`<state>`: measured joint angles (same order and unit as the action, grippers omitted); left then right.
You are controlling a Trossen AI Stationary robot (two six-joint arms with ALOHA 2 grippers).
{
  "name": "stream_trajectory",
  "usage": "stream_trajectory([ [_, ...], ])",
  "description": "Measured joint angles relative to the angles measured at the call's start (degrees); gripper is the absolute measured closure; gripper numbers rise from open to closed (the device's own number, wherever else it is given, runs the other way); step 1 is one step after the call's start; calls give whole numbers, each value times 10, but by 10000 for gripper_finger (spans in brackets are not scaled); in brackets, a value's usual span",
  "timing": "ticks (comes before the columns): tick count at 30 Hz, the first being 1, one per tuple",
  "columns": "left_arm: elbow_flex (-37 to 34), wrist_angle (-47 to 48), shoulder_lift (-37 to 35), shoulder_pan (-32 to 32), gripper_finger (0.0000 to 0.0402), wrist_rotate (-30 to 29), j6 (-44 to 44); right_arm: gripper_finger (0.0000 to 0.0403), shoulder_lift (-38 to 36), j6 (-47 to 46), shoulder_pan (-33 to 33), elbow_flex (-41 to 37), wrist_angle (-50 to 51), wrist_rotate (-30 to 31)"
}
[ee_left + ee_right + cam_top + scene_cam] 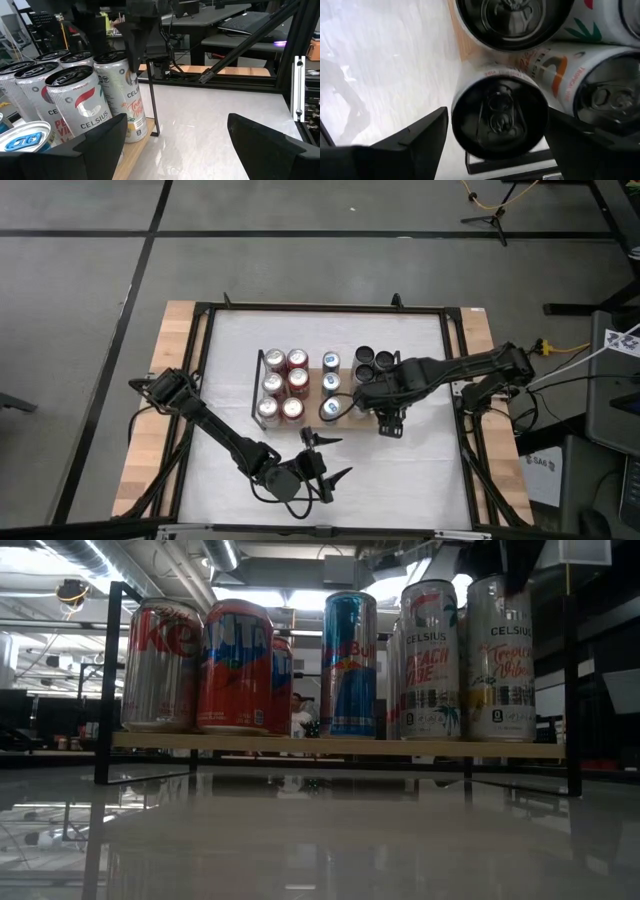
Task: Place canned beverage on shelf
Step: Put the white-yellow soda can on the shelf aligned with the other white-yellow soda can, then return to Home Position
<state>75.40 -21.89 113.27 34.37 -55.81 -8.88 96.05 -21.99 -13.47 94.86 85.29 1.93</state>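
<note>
The shelf [345, 418], a light wooden board with black end rails, stands mid-table and carries several upright cans: silver and red ones [283, 384], blue ones [331, 383] and black-topped white Celsius cans [372, 362]. My right gripper [388, 420] points down over the shelf's near right corner. It is open, with one finger on each side of the top of a white Celsius can [500, 120] that stands on the board. My left gripper [322, 462] hovers open near the table's front edge, nothing between its fingers [100, 145], facing the Celsius cans [80, 102].
A black metal frame [330, 308] runs round the white tabletop [420, 480]. Bare white surface lies to the right of the shelf and in front of it. Wooden strips [170, 380] flank the table on both sides. Cables and equipment sit beyond the right edge.
</note>
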Motion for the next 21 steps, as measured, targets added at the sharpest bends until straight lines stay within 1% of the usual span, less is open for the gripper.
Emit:
stream_trajectory([
  [11, 0, 0, 0, 0, 63, 0, 0, 91, -1, 0, 0, 57, 49, 0],
  [16, 0, 0, -1, 0, 63, -1, 7, 91, -7, 7, 0, 93, 48, 0],
  [21, 0, 0, -16, 2, 63, -4, 28, 91, -30, 13, 0, 129, 46, 0],
])
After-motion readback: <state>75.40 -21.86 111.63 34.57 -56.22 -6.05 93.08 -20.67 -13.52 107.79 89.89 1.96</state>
